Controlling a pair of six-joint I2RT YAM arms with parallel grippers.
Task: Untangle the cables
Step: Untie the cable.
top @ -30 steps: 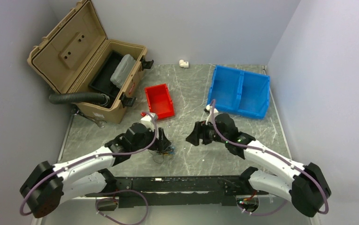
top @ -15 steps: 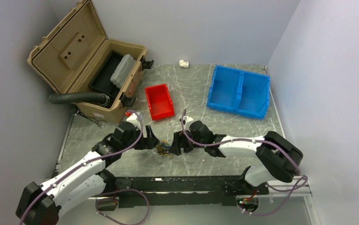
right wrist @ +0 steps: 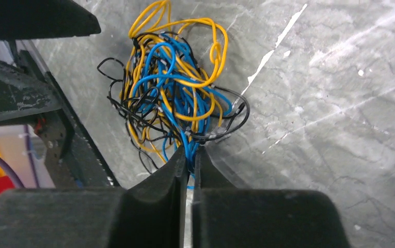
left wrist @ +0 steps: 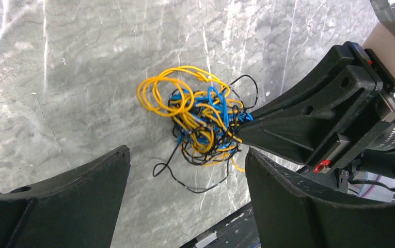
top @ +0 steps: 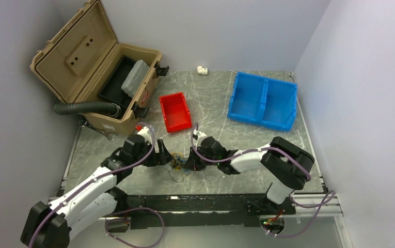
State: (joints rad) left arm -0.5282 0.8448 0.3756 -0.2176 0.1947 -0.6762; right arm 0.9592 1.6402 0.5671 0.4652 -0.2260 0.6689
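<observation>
We see the cable tangle [left wrist: 200,124] gripped on the near half of the tabletop [top: 210,103].
Our right fingers [right wrist: 159,175] are pressed almost together on blue and yellow strands at the tangle's edge. Our left fingers [left wrist: 81,181] stand wide apart, holding nothing, just beside it. The yellow, blue and black loops lie in 1 knot between the 2 arms.
</observation>
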